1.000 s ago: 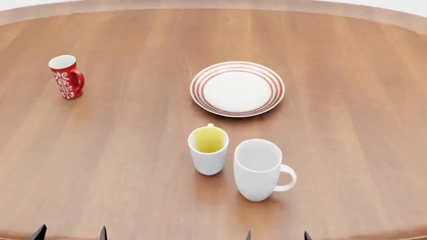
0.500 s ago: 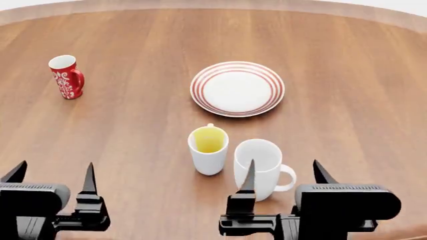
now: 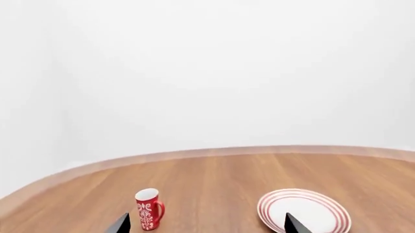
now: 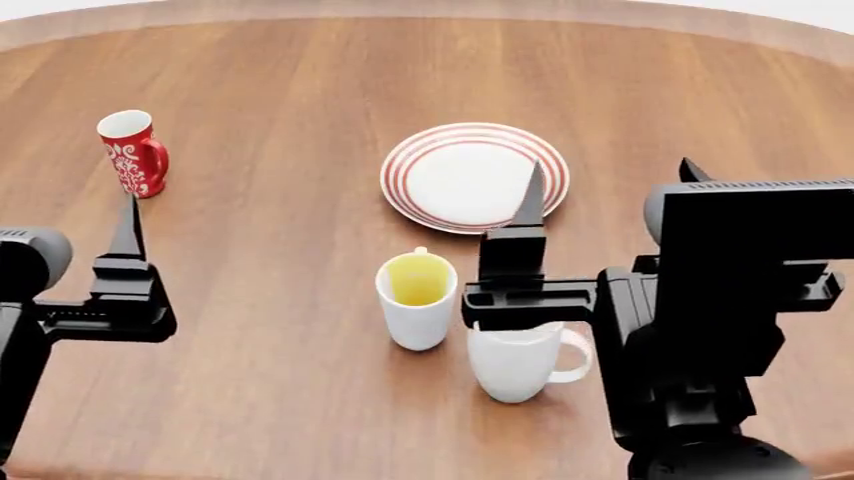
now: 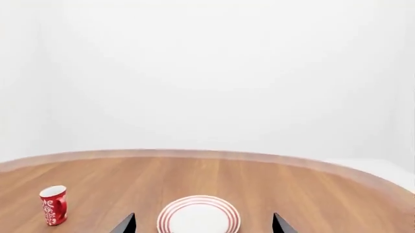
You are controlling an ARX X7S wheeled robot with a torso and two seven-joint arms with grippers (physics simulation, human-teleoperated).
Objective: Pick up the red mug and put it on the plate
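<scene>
The red mug [image 4: 134,152] stands upright at the far left of the wooden table [image 4: 267,100], handle to the right. The plate [image 4: 474,177] lies near the table's middle, bare. My left gripper [image 4: 67,225] is open and empty, raised well short of the red mug. My right gripper [image 4: 610,170] is open and empty, raised in front of the plate. In the left wrist view the red mug [image 3: 149,215] and the plate [image 3: 304,211] lie ahead of the open gripper [image 3: 205,221]. In the right wrist view the plate [image 5: 198,216] sits between the fingertips of the gripper [image 5: 203,221], with the red mug [image 5: 53,205] off to one side.
A white mug with a yellow inside [image 4: 416,298] and a larger plain white mug [image 4: 521,360] stand side by side in front of the plate, the larger partly hidden behind my right arm. The table's rounded far edge [image 4: 427,8] shows at the back.
Both arms have risen from the bottom edge of the head view and moved forward over the table, jaws open. The mugs and plate have not moved.
</scene>
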